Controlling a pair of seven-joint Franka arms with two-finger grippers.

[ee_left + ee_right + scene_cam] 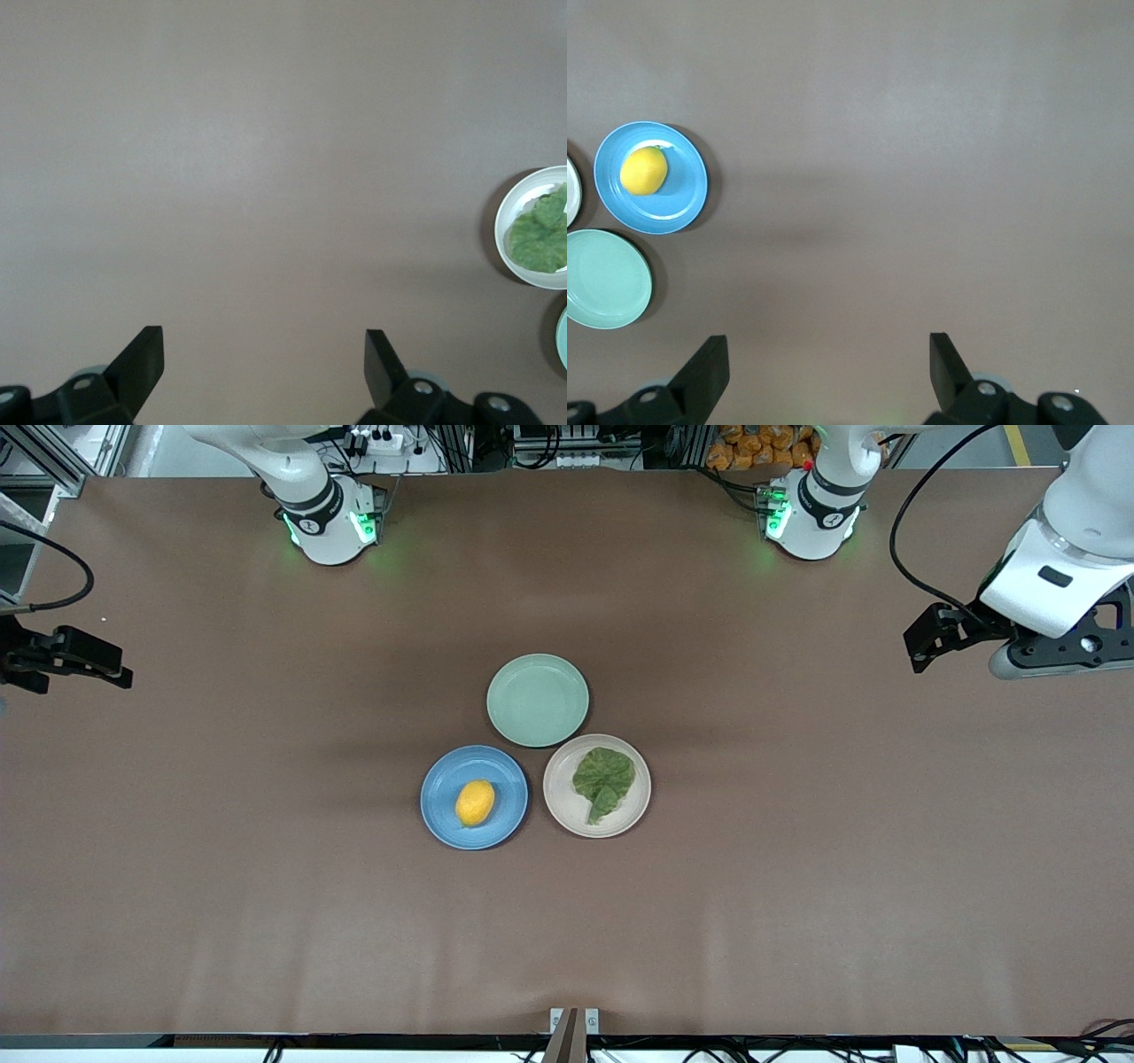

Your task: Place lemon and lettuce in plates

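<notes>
The lemon [475,802] lies in the blue plate [443,815] at the table's middle. The lettuce [603,779] lies flat in the pale beige-pink plate [560,804] beside it, toward the left arm's end. My left gripper [920,648] is open and empty, up over bare table at the left arm's end. My right gripper [120,669] is open and empty over bare table at the right arm's end. The left wrist view shows its open gripper [264,359], the lettuce [539,235] and its plate [509,212]. The right wrist view shows its open gripper [829,363], the lemon [643,170] and the blue plate [678,202].
A pale green plate [538,700] with nothing in it stands close to both other plates, farther from the front camera; it also shows in the right wrist view [602,279]. The two arm bases [328,522] [811,514] stand at the table's back edge.
</notes>
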